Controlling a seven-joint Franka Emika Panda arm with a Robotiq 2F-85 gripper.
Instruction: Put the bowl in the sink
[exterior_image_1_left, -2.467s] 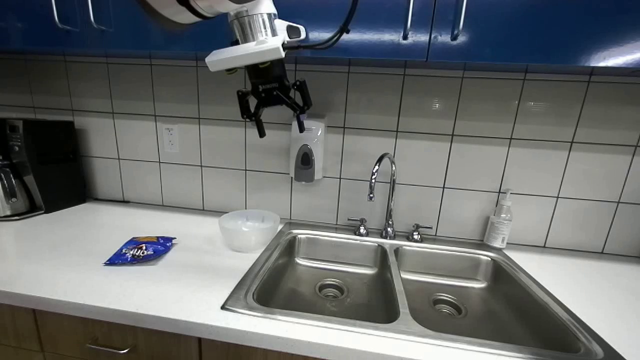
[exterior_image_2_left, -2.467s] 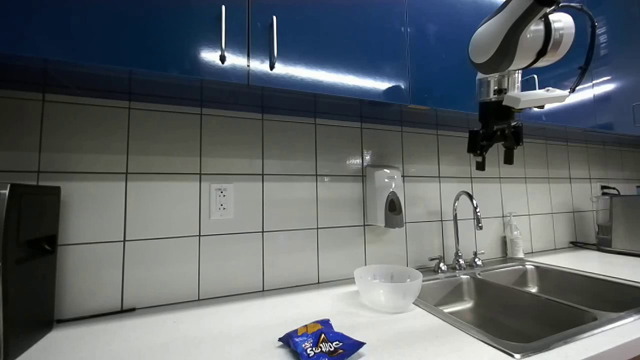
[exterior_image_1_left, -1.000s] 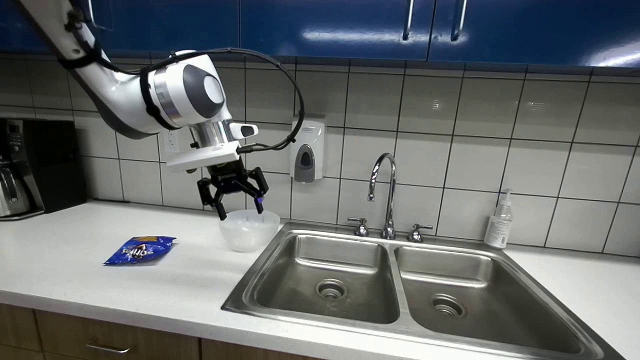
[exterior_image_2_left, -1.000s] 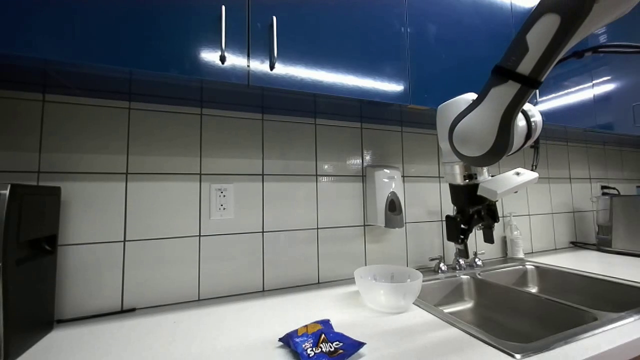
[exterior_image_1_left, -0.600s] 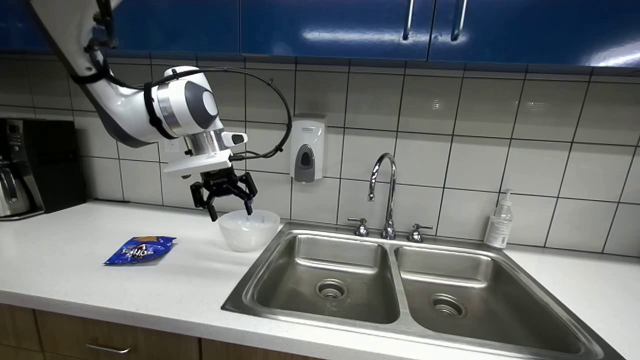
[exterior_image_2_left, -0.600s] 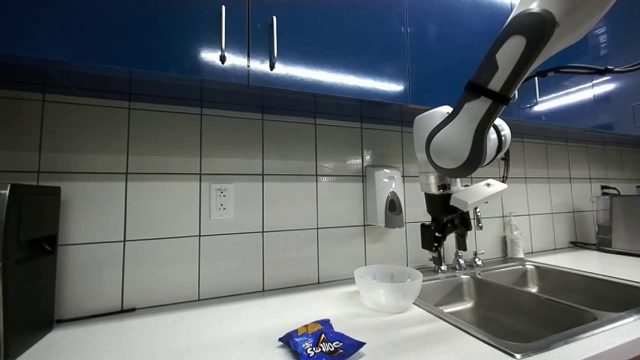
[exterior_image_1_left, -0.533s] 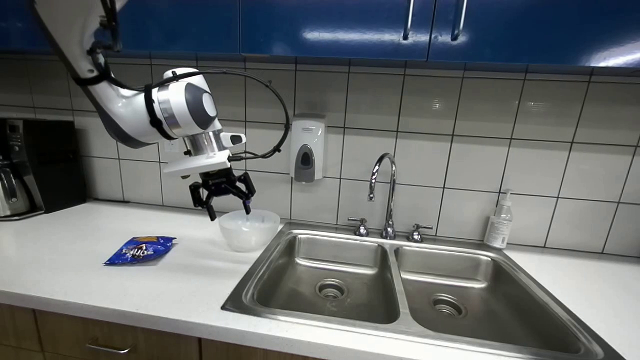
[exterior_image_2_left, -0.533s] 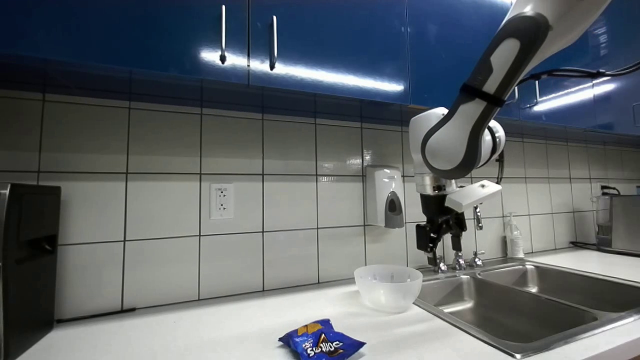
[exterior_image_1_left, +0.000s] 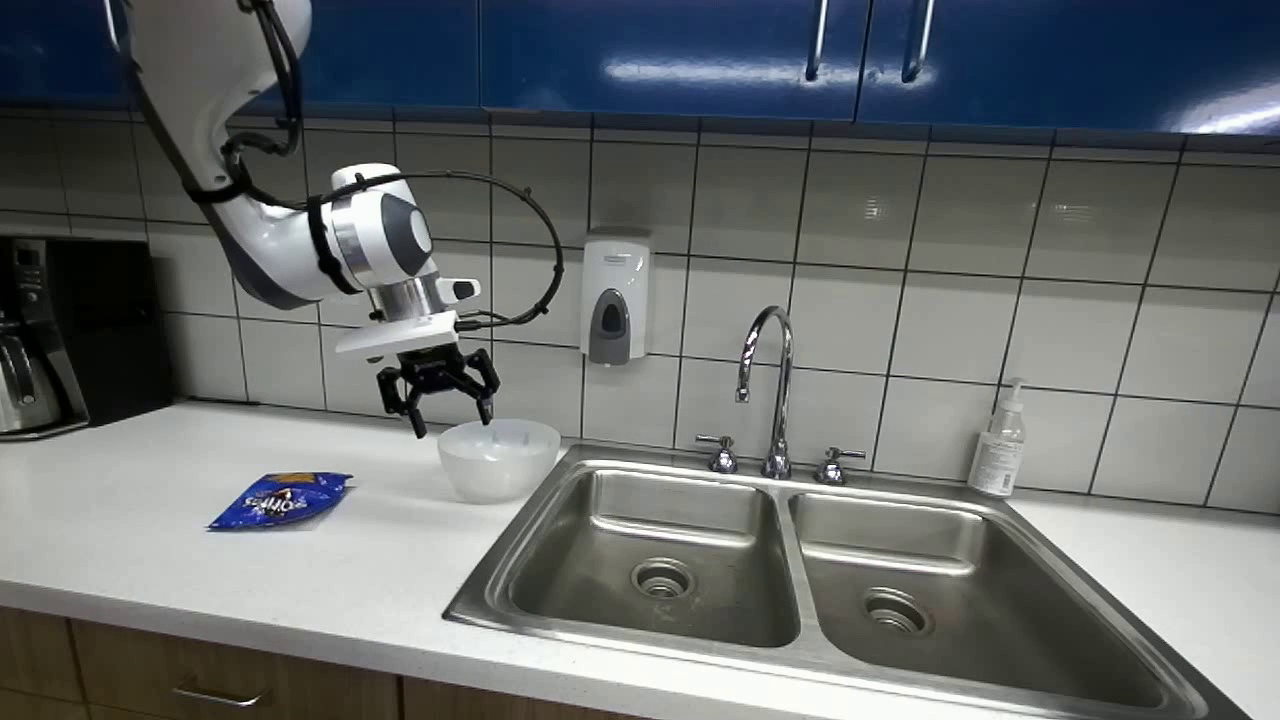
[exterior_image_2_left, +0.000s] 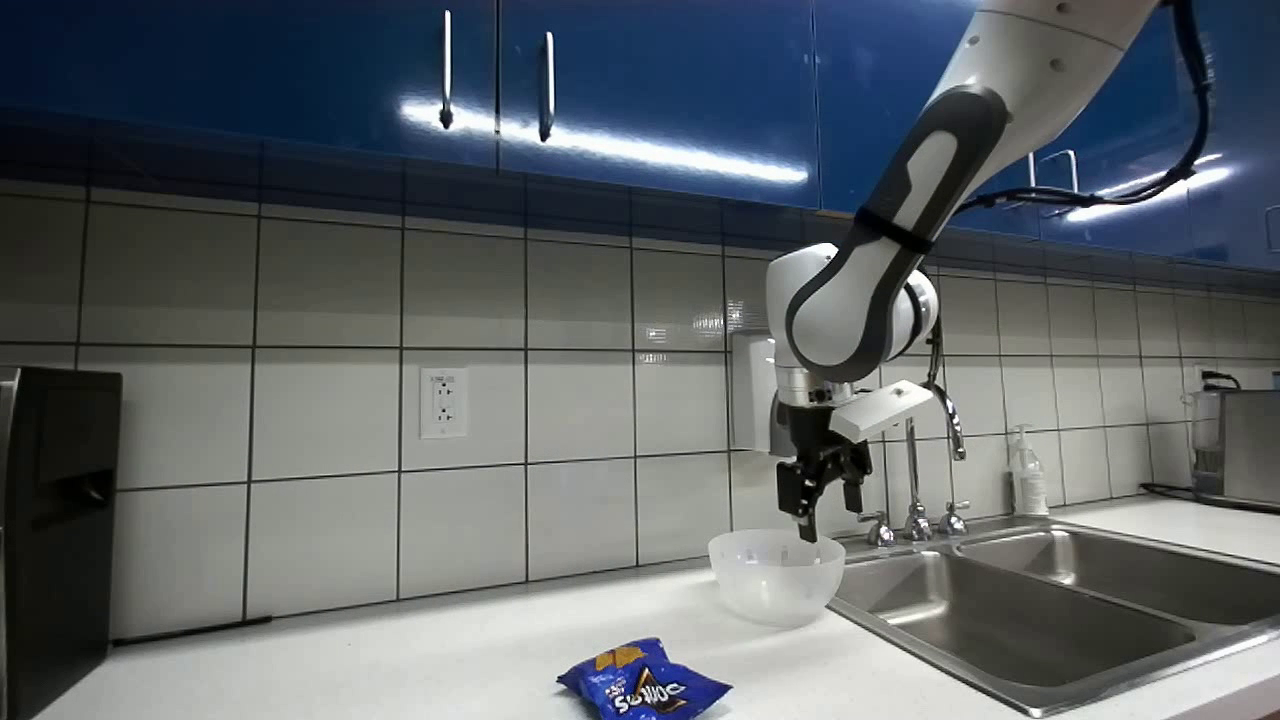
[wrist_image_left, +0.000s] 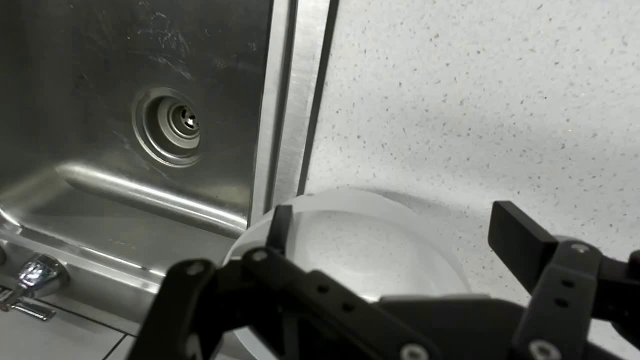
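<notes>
The gripper (exterior_image_1_left: 453, 427) hangs just above the bowl (exterior_image_1_left: 497, 468), jaws spread wide, holding nothing; in the wrist view one tip shows against the bowl, the other past its side. The bowl stands upright on the counter (exterior_image_1_left: 150, 510), just beside the sink (exterior_image_1_left: 482, 600), apart from a blue snack bag (exterior_image_1_left: 280, 500).

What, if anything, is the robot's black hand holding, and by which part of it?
Nothing: the hand is open near the round whitish translucent bowl, which rests on the white counter.

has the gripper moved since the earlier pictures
Yes: in an exterior view, the gripper has moved to the picture's left and down, judged against the faucet.
</notes>
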